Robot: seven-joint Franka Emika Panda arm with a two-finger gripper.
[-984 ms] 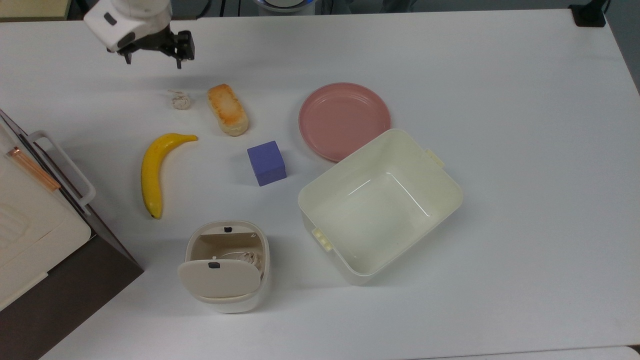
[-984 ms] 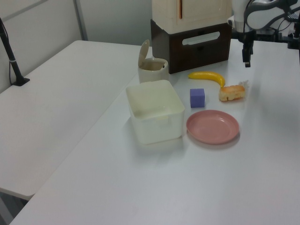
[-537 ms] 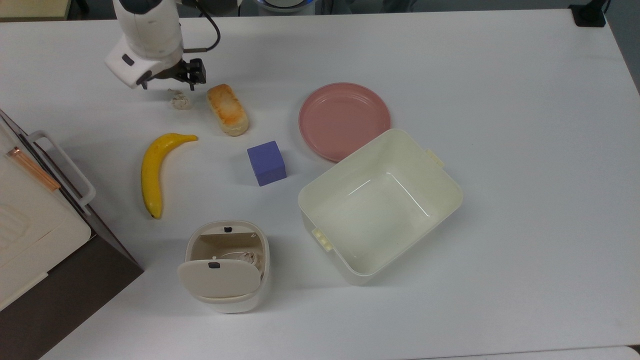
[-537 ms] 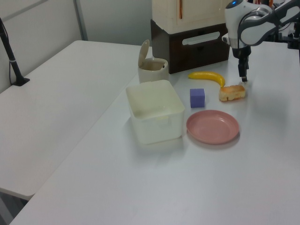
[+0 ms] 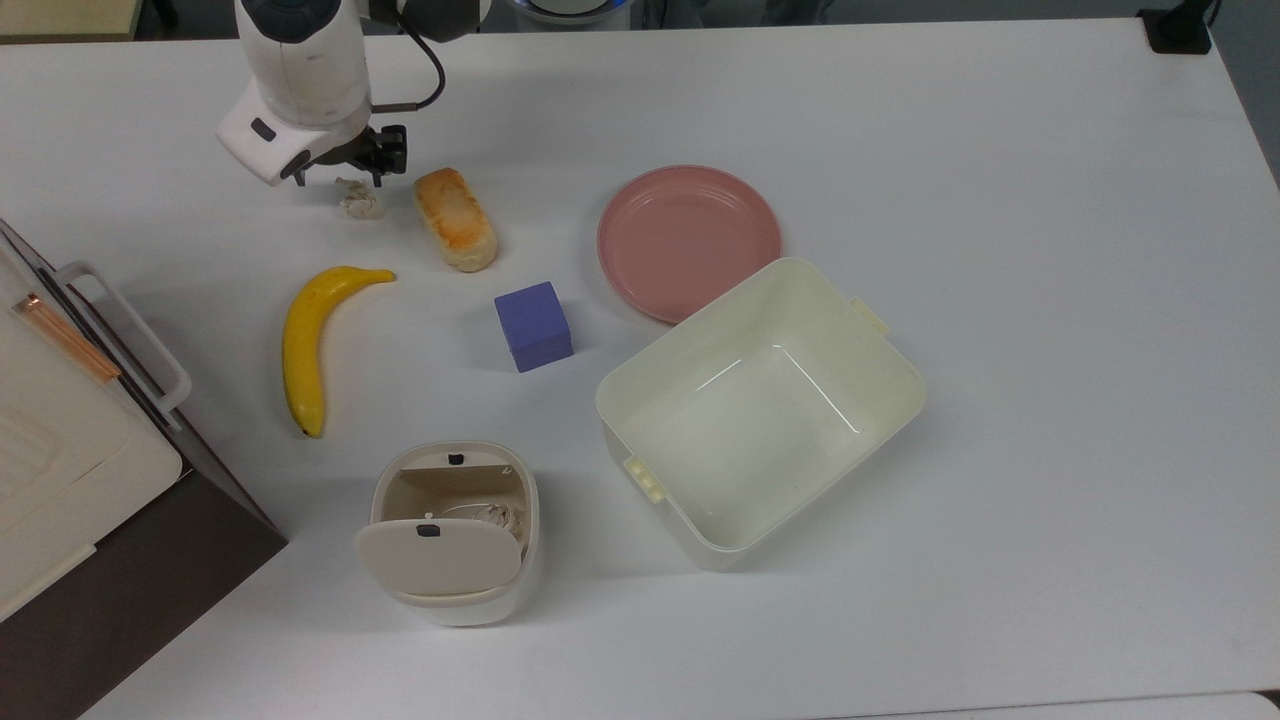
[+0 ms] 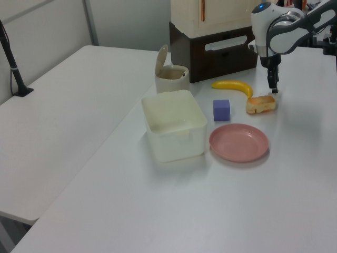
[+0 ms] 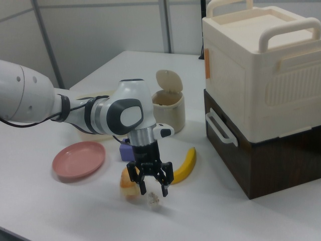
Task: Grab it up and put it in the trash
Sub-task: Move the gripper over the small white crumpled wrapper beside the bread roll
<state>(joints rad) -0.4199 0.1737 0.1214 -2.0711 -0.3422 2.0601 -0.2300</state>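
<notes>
The white table (image 5: 1000, 150) carries, beside the stacked cream-and-brown box (image 7: 261, 90) at the top view's left edge, a cream tub (image 5: 760, 410), a pink plate (image 5: 688, 240), the bin (image 5: 450, 535) with its flap swung up and something pale already inside, a banana (image 5: 305, 345), a purple cube (image 5: 533, 325) and a bread roll (image 5: 456, 218). Smallest is the wad (image 5: 361, 202), lying on the table just beside the roll, on the top view's left of it and apart from it. The gripper (image 7: 152, 191) hangs directly over the wad with its fingers spread wide enough to straddle it and nothing between them; in the right view the tips sit just above the paper, not yet around it. The step in hand looks like the final descent for the grasp. To do it well, I judge the arm should drop straight down until the tips nearly touch the table, keeping the wad centred so neither finger nudges it aside or clips the roll. Such light, frayed paper will likely squash and could slip out, so a full, firm close low on the wad is safer than a pinch at its top. The lift should then clear the banana on the way to the bin.
</notes>
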